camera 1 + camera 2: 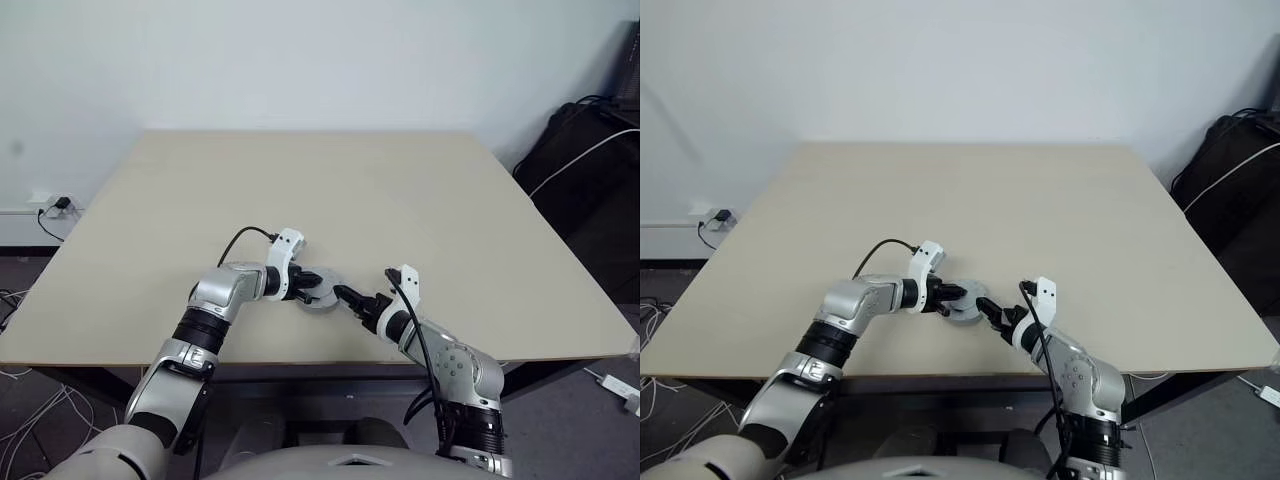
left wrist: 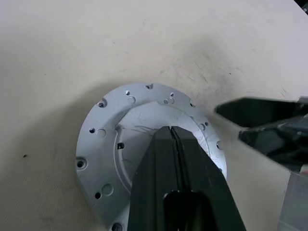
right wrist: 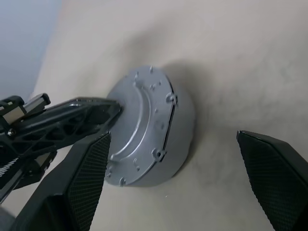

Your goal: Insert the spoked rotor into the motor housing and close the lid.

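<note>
A shiny silver lid (image 2: 108, 144) with small holes around its rim lies on top of a round silver-grey body (image 3: 180, 139) near the table's front edge, with a thin seam between the two. I take that body for the motor housing. The spoked rotor is hidden. My left gripper (image 2: 172, 131) is shut with nothing between its fingers, its tips over the middle of the lid (image 1: 325, 298). From the other side, my right gripper (image 3: 172, 139) stands open with both fingers to the right of the round body, apart from it.
The beige table (image 1: 330, 190) stretches bare behind the parts. A black bag with a white cable (image 1: 585, 150) stands off the table at the right. A wall socket with a plug (image 1: 55, 205) and floor cables are at the left.
</note>
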### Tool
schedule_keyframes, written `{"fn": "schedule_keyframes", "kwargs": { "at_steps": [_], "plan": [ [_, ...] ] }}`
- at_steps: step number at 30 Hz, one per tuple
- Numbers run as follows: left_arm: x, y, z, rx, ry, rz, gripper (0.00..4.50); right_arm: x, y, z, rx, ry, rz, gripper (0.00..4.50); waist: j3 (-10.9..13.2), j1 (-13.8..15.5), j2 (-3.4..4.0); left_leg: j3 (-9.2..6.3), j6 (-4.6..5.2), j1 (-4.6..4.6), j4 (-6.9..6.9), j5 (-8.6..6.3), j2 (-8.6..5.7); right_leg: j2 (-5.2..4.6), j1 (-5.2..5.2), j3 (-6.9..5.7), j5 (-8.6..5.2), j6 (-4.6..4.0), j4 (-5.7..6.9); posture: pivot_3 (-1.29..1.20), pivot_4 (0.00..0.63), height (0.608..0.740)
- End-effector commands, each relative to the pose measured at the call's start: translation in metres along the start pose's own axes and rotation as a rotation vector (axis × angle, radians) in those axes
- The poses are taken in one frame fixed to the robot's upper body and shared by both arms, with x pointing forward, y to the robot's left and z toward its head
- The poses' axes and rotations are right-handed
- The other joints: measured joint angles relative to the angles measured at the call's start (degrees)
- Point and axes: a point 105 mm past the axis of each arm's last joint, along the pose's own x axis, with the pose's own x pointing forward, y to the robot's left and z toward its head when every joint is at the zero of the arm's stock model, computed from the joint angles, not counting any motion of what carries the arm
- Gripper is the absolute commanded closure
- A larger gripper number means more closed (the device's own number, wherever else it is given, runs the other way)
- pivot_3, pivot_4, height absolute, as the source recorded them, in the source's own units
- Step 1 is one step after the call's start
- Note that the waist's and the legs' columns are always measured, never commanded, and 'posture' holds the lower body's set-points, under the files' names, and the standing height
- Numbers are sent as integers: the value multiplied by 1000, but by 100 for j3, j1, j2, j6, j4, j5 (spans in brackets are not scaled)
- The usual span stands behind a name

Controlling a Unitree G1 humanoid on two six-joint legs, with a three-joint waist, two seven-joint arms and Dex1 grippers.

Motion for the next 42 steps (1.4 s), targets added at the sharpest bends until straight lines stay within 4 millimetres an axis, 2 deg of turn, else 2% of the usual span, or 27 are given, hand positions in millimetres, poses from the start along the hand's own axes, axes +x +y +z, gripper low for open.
{"fn": "schedule_keyframes", "kwargs": {
  "at_steps": [1,4,8,21,30,33,38,42],
  "plan": [
    [4,8,-31,-40,113,39,4500,10,20,5,63,-10,91,35,-3,-3,5,0,0,0,-1,0,0,0,0,0,-1,-1,0,0,0,740],
    [4,8,-31,-40,113,40,4500,14,19,1,127,12,115,35,-4,-15,9,0,0,0,-1,0,0,0,0,0,-1,-2,0,0,0,740],
    [3,8,-32,-41,114,39,4500,17,28,-2,210,29,189,35,-6,-15,13,0,0,0,-1,0,0,0,0,0,-1,-2,0,0,0,740],
    [-5,15,-38,-56,118,62,4500,35,49,-13,316,94,254,35,-8,-80,16,0,1,1,-3,0,1,0,0,1,-3,-5,0,0,0,740],
    [-15,24,-47,-80,121,95,4500,43,44,-21,393,123,222,35,-16,-185,11,0,1,12,-5,0,1,3,4,5,-3,-5,7,0,0,740],
    [-19,28,-50,-90,122,113,4500,42,46,-24,393,149,240,675,-16,-198,13,0,1,16,-8,-1,1,3,5,4,-3,-6,11,0,0,740],
    [-20,31,-51,-100,117,127,4500,37,47,-29,391,180,253,2289,-17,-221,17,0,1,15,-15,0,2,5,0,5,-6,-12,12,0,0,740],
    [-21,31,-52,-104,113,130,4500,31,47,-30,391,191,254,3175,-27,-216,28,0,1,21,-21,0,3,6,4,6,-7,-14,10,0,0,740]
  ]
}}
